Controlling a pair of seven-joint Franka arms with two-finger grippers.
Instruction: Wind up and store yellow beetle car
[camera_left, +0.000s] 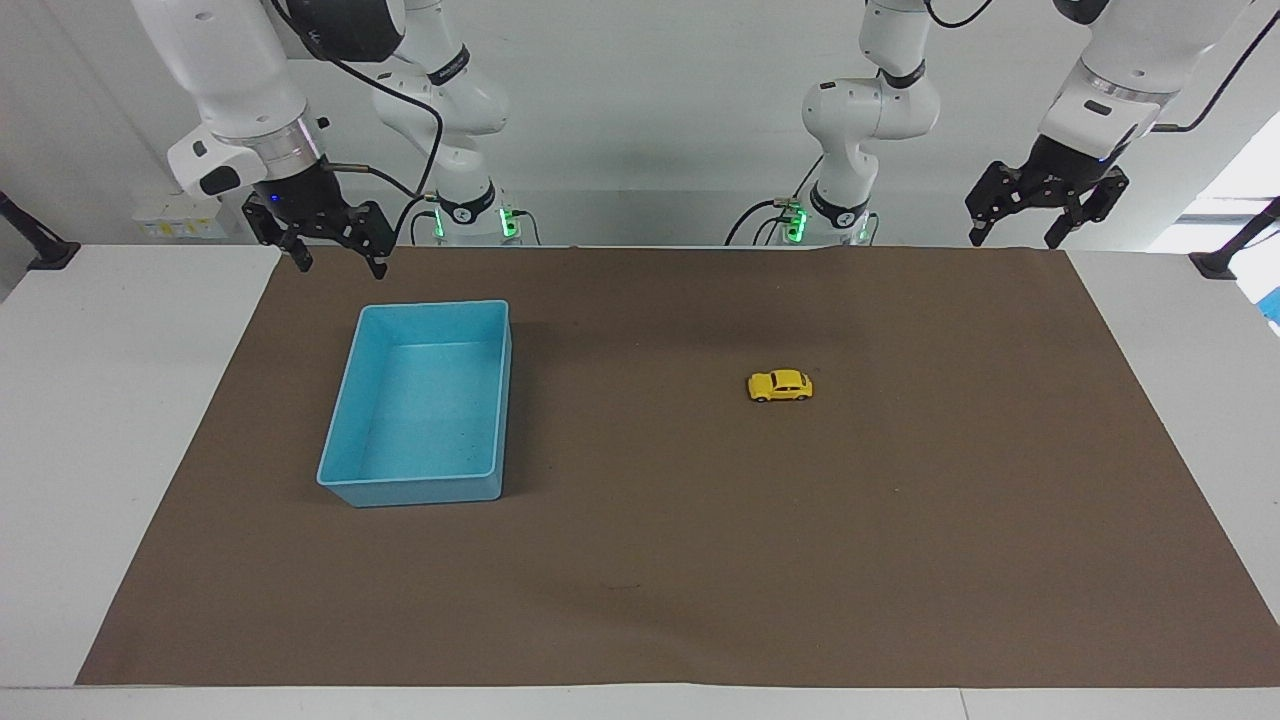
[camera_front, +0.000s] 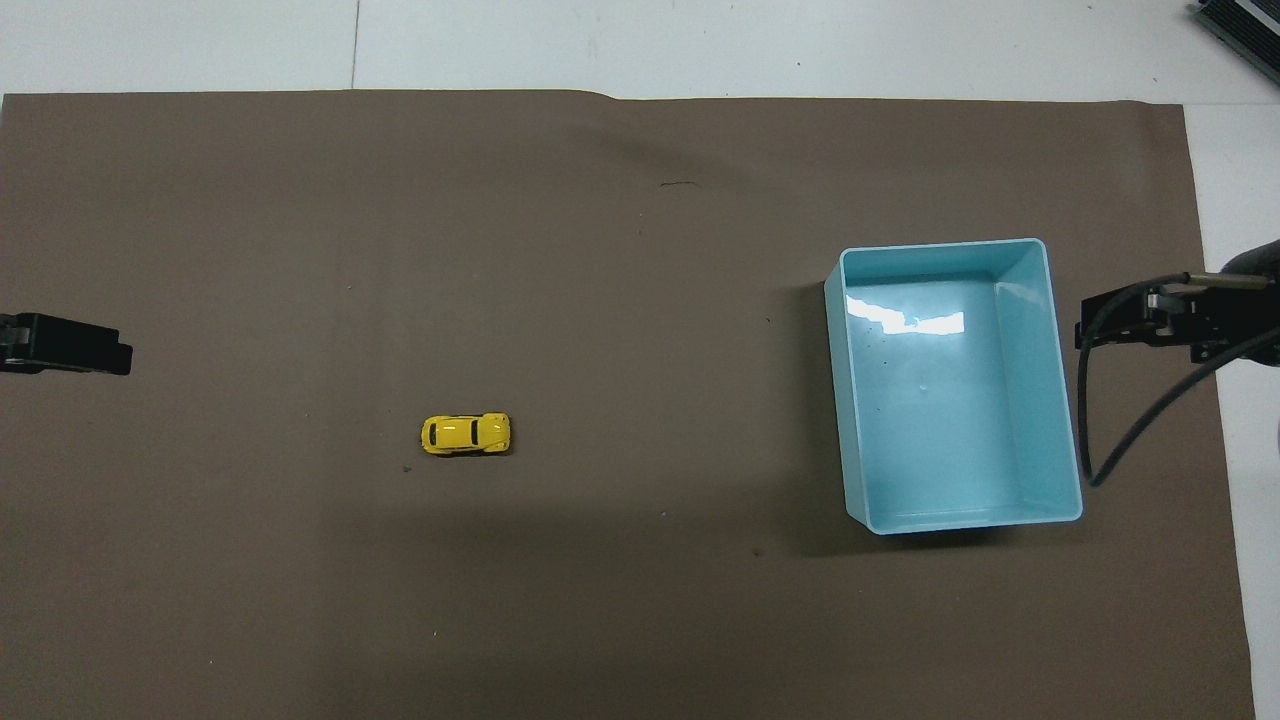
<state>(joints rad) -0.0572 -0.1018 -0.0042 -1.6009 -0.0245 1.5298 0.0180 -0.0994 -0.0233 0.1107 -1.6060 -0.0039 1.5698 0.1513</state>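
The yellow beetle car (camera_left: 780, 385) stands on its wheels on the brown mat, toward the left arm's end of the table; it also shows in the overhead view (camera_front: 466, 434). My left gripper (camera_left: 1015, 238) hangs open and empty, raised over the mat's edge near the robots at its own end, well apart from the car. In the overhead view the left gripper (camera_front: 70, 345) shows only partly. My right gripper (camera_left: 338, 262) hangs open and empty over the mat beside the blue bin (camera_left: 410, 492); it also shows in the overhead view (camera_front: 1140, 325).
The blue bin (camera_front: 960, 520) is open-topped with nothing in it and stands toward the right arm's end of the table. The brown mat (camera_left: 640, 560) covers most of the white table. A black cable (camera_front: 1130, 430) hangs from the right arm beside the bin.
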